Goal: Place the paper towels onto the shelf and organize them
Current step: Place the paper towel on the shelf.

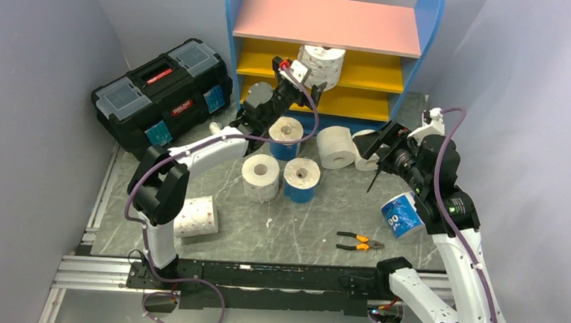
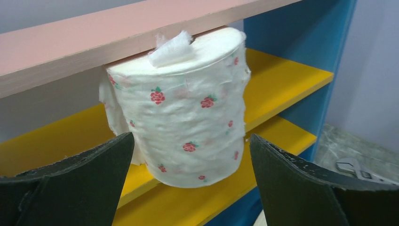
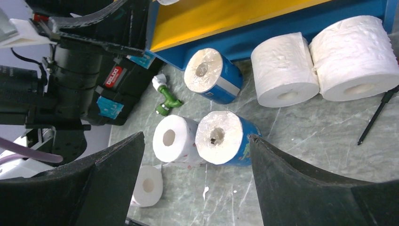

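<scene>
A white paper towel roll with small red dots (image 2: 181,110) stands on the upper yellow board (image 2: 282,80) of the shelf (image 1: 328,20), its top close under the pink board. My left gripper (image 2: 190,139) (image 1: 308,80) is open, its fingers on either side of that roll and apart from it. My right gripper (image 3: 196,139) (image 1: 376,163) hangs open over the table with nothing between its fingers. Below it lie a blue-wrapped roll (image 3: 221,139), a dotted roll (image 3: 171,139), another blue roll (image 3: 211,75) and two plain white rolls (image 3: 282,70) (image 3: 355,59).
A black toolbox (image 1: 163,94) sits left of the shelf. Orange-handled pliers (image 1: 358,242) lie near the front edge. A dotted roll (image 1: 197,216) lies by the left arm's base and a blue roll (image 1: 400,215) by the right arm. A green fitting (image 3: 165,98) lies near the toolbox.
</scene>
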Controlling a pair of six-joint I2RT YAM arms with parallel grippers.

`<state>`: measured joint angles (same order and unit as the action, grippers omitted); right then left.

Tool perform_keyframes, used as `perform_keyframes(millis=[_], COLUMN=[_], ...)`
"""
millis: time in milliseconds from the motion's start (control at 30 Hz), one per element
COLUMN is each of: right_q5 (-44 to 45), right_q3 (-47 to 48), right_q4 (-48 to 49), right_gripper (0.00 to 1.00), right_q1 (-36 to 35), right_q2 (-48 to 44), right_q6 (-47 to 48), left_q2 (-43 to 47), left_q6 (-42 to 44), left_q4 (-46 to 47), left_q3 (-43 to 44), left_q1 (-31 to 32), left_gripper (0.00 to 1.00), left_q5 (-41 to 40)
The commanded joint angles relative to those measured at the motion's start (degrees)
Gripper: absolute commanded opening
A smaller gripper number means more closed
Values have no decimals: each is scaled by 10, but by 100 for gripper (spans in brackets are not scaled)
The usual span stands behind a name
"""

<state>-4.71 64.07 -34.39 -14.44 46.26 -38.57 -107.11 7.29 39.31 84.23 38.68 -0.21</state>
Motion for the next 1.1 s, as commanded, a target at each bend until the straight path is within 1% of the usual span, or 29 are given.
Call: perform_keyframes(millis=[0, 67, 200, 300, 533, 733, 933, 1067], right_q5=[7, 2, 3, 13, 45, 59, 57, 63], right_q3=[-1, -4, -12, -16, -33, -48, -56, -66], right_q4=[-8, -11, -18, -24, -47, -56, -58, -58], right_gripper=[84, 84, 85, 85, 86, 86, 86, 86], right_q1=[1, 1, 1, 1, 1, 1, 1, 1], right_q2=[-17, -23, -41, -55, -92, -109, -112, -120], right_q6=[27, 34, 47, 56, 71, 72, 68, 67], left_q2=[47, 49, 37, 20, -13, -36, -64, -81], left_q6=[-33, -63, -157, -194, -192, -205, -210, -190], left_q4=[29, 41, 91, 114, 100, 98, 86, 78], left_q3=[-24, -31, -39, -27, 11, 33, 68, 87], left_q1=[-9, -22, -56, -75, -79, -78, -75, -62], left_gripper=[99, 99, 99, 99, 99, 99, 99, 97], left_q5=[66, 104, 184, 220, 231, 246, 238, 225])
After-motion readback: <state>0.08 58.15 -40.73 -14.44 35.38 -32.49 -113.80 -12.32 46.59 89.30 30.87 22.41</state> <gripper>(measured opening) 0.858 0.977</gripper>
